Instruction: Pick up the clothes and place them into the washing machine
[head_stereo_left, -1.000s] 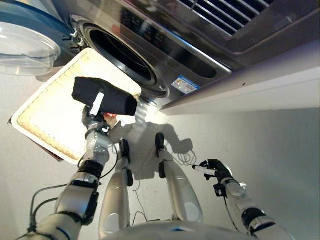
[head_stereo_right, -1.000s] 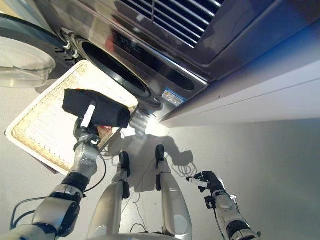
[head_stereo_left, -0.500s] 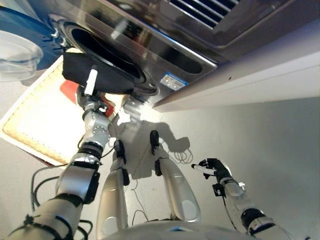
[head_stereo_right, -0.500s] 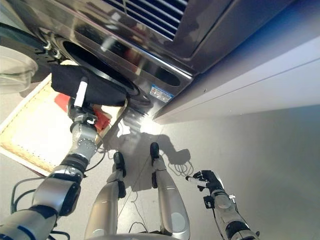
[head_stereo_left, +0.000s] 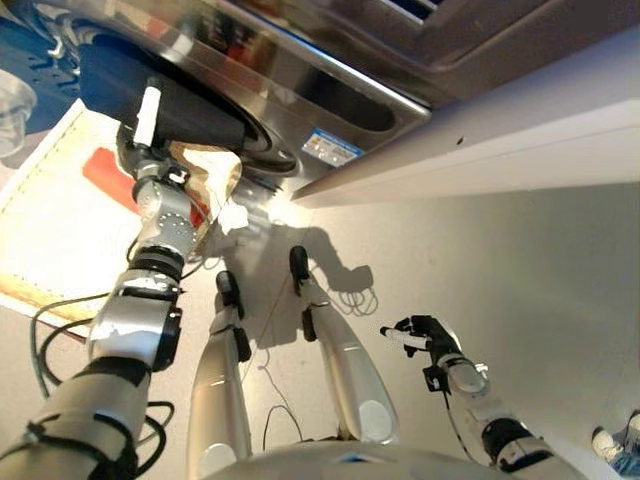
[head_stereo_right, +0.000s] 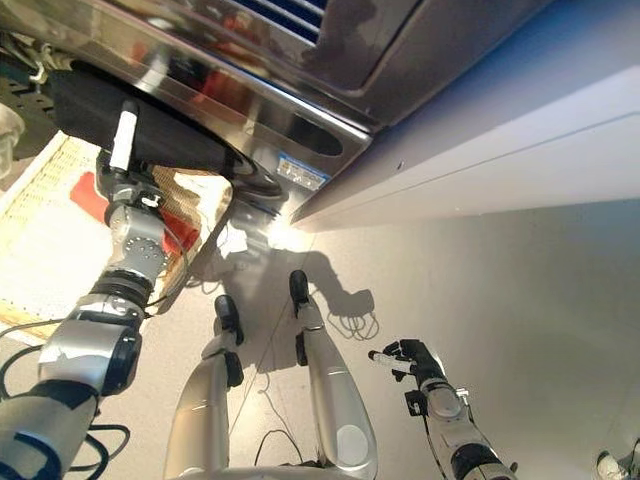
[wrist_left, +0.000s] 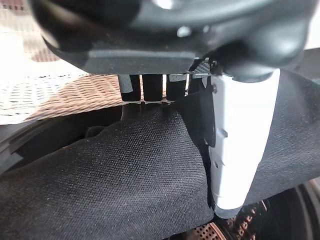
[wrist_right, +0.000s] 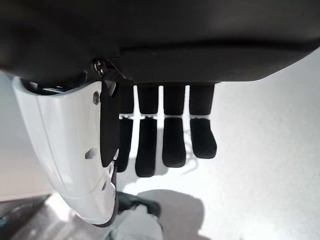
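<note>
My left hand (head_stereo_left: 143, 152) is shut on a black garment (head_stereo_left: 195, 110) and holds it up against the washing machine's round opening (head_stereo_left: 262, 152). In the left wrist view the white-covered thumb (wrist_left: 240, 150) presses the black garment (wrist_left: 125, 175) against the fingers, and the perforated drum (wrist_left: 200, 232) shows just past the cloth. A red garment (head_stereo_left: 105, 170) lies in the wicker basket (head_stereo_left: 40, 240) below the hand. My right hand (head_stereo_left: 418, 332) hangs low on the right above the floor, its fingers (wrist_right: 165, 135) relaxed and empty.
The machine's steel front panel (head_stereo_left: 330, 100) runs across the top. Its clear door (head_stereo_left: 12, 100) stands open at the far left. A white cabinet face (head_stereo_left: 520, 130) adjoins the machine on the right. A person's shoes (head_stereo_left: 612, 442) show at the lower right corner.
My left hand has lifted the black garment from over the basket up to the machine's opening. The camera has shifted with it. The red garment now shows in the basket. The right hand has stayed put.
</note>
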